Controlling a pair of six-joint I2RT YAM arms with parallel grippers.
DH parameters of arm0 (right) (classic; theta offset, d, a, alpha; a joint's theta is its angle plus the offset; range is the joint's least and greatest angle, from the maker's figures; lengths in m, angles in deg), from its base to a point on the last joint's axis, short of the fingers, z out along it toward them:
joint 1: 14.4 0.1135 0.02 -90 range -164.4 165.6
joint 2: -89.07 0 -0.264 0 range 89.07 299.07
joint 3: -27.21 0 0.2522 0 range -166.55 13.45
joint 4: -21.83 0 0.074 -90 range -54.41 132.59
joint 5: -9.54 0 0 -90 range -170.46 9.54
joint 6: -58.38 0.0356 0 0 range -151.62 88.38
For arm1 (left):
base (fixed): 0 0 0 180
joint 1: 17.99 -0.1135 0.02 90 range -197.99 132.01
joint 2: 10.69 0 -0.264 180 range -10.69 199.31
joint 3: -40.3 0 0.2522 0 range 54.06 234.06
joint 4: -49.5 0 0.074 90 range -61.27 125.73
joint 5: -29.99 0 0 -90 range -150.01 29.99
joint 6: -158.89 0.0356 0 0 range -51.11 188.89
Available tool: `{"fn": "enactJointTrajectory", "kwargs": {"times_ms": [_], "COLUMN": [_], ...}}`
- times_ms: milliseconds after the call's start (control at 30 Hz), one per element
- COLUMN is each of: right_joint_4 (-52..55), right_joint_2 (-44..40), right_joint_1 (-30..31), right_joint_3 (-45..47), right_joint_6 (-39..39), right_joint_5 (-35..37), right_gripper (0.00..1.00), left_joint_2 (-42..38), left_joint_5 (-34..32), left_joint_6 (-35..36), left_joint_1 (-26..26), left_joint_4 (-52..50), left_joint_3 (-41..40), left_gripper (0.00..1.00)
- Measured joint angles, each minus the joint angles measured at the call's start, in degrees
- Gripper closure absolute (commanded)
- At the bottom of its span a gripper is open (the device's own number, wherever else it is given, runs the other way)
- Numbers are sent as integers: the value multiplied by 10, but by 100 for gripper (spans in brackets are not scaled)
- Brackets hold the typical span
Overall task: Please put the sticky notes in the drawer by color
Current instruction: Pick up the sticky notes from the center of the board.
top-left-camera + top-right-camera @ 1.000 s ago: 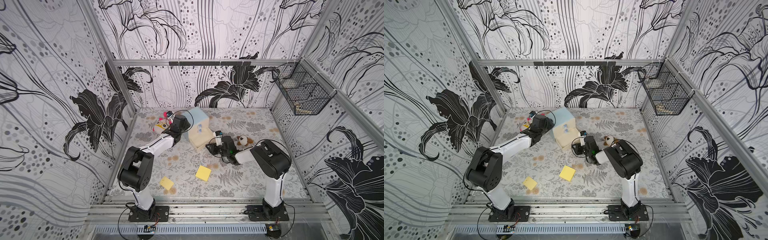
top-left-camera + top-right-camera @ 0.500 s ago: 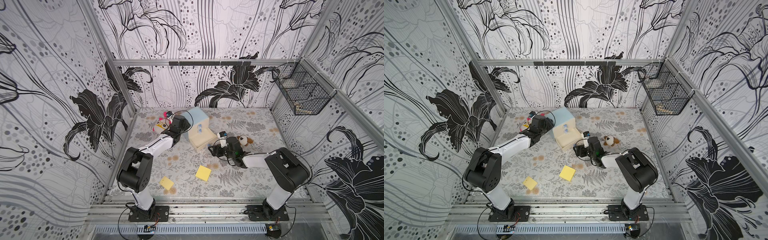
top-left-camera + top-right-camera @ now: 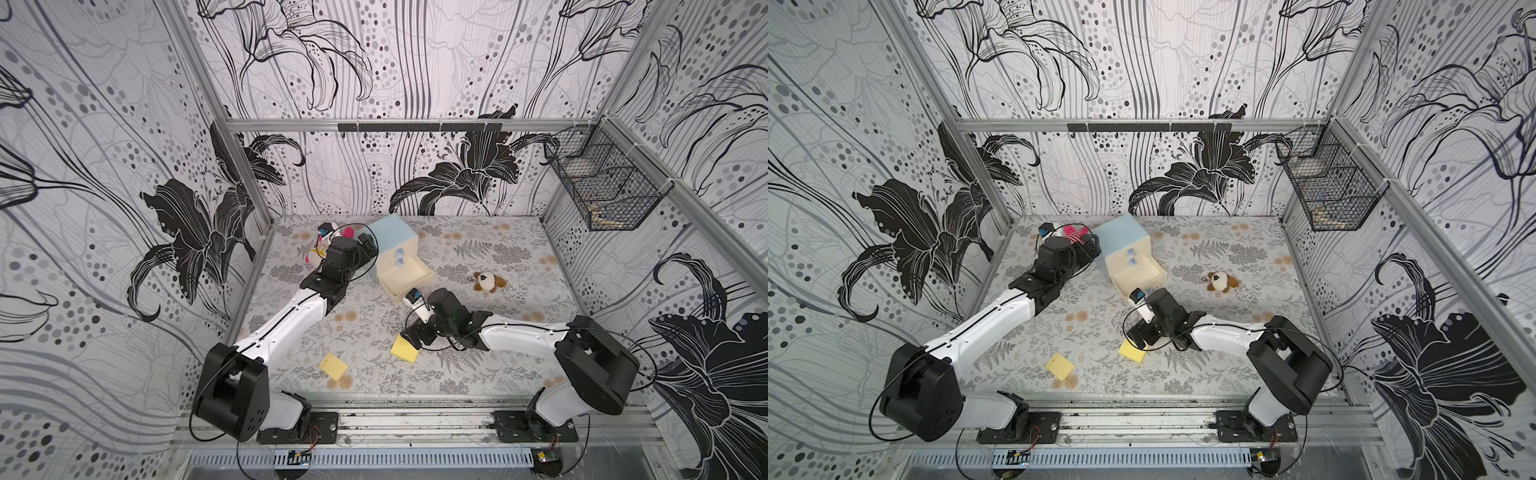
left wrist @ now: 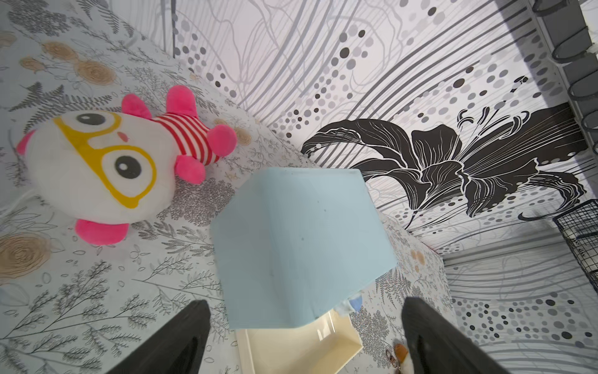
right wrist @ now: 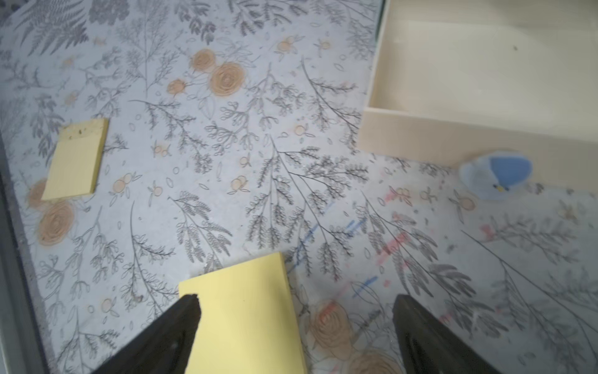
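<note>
Right jaws wide over yellow pad [image 5: 242, 317]

Left arm [image 3: 286, 320], right arm [image 3: 519, 334]: white links, black joints.

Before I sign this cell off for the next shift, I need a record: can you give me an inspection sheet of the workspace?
Surface: floral surface, faint red and blue pen marks.
Job's things: yellow pad near the front rail; second yellow pad below the right gripper; chest with bottom drawer open and empty, upper two shut.
Clutter: pink-and-white plush beside the chest; brown plush apart.
Grippers: left gripper open, facing the chest; right gripper open.
Cables: black loop at left wrist.
Surroundings: wire basket on side wall.
</note>
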Motion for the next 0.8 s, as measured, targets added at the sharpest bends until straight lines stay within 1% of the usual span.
{"fn": "enactJointTrajectory", "kwargs": {"times_ms": [200,333,533,700,800], "right_joint_4": [76,112,159,168,170], "right_joint_2": [49,92,109,114,120], "right_joint_1": [37,56,66,66,66], "right_joint_3": [-91,-118,-118,-118,-118], "right_joint_6": [-82,-117,-131,-131,-130], "right_joint_5": [9,18,26,32,32], "right_gripper": [1,1,1,1,4], "left_joint_2": [-45,-55,-59,-51,-40], "left_joint_5": [-5,-4,0,7,10], "left_joint_6": [-9,-15,-16,-16,-16], "left_joint_1": [-14,-38,-54,-57,-58], "left_joint_4": [-10,-26,-29,-21,-16], "left_joint_3": [-102,-147,-159,-159,-159], "left_gripper": [3,3,3,3,3]}}
